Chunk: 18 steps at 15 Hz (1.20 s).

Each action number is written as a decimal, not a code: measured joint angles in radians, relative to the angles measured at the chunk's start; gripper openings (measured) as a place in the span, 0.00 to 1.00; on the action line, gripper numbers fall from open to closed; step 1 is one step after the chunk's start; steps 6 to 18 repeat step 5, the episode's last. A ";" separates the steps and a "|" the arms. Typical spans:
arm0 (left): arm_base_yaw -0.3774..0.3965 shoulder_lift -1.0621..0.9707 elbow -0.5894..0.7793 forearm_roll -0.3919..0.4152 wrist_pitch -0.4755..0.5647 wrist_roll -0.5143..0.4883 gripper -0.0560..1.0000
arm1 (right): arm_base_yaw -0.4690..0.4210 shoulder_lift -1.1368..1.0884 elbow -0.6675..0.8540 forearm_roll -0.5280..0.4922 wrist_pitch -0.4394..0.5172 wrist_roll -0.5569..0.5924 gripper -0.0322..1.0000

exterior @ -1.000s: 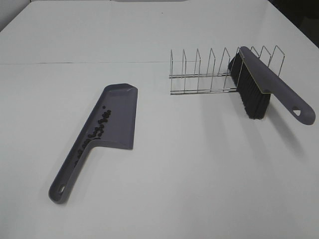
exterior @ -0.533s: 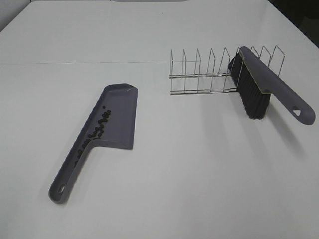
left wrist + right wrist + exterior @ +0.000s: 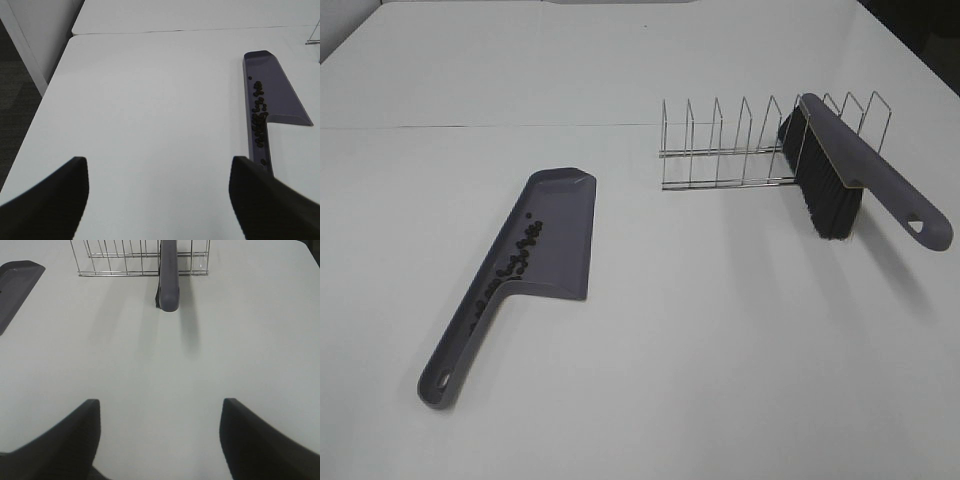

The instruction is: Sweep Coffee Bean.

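Note:
A grey-purple dustpan (image 3: 555,235) lies on the white table left of centre, its handle pointing toward the near left. Coffee beans (image 3: 520,255) lie in a line along its raised edge and down the handle channel; they also show in the left wrist view (image 3: 259,117) on the dustpan (image 3: 275,95). A grey-purple brush (image 3: 840,175) with black bristles leans in a wire rack (image 3: 730,150). My left gripper (image 3: 157,195) is open and empty, back from the dustpan. My right gripper (image 3: 160,435) is open and empty, facing the brush handle (image 3: 168,275). Neither gripper shows in the exterior high view.
The wire rack (image 3: 140,260) stands at the back right of the table. The table's left edge (image 3: 50,85) drops off to a dark floor. A seam (image 3: 480,126) runs across the white tabletop at the back.

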 joint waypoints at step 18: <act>0.000 0.000 0.000 0.000 0.000 0.000 0.71 | 0.000 0.000 0.000 0.000 0.000 0.000 0.60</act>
